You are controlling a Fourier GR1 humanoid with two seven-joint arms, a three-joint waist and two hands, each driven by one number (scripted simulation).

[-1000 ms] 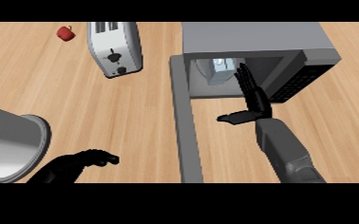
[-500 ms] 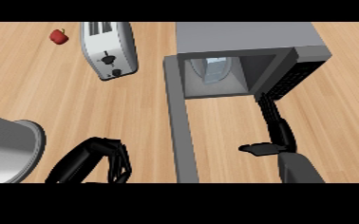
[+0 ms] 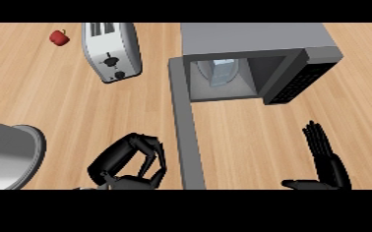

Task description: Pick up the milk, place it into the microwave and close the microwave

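The milk carton (image 3: pixel 222 71) stands inside the grey microwave (image 3: pixel 254 39), seen through its open front. The microwave door (image 3: pixel 185 128) hangs open, a long grey slab running toward me on the left of the cavity. My right hand (image 3: pixel 325 164) is open with straight fingers, down at the lower right, well clear of the microwave and holding nothing. My left hand (image 3: pixel 131 164) has its fingers curled around nothing, just left of the door's near end.
A silver toaster (image 3: pixel 111 50) lies at the upper left with a small red apple (image 3: pixel 59 37) beside it. A grey round pot or bowl (image 3: pixel 16 157) shows at the left edge. Wooden counter (image 3: pixel 247 132) spreads between door and right hand.
My right hand has pulled back from the microwave opening to the lower right. The left hand has come in toward the door's near end, fingers curled. The milk stays inside.
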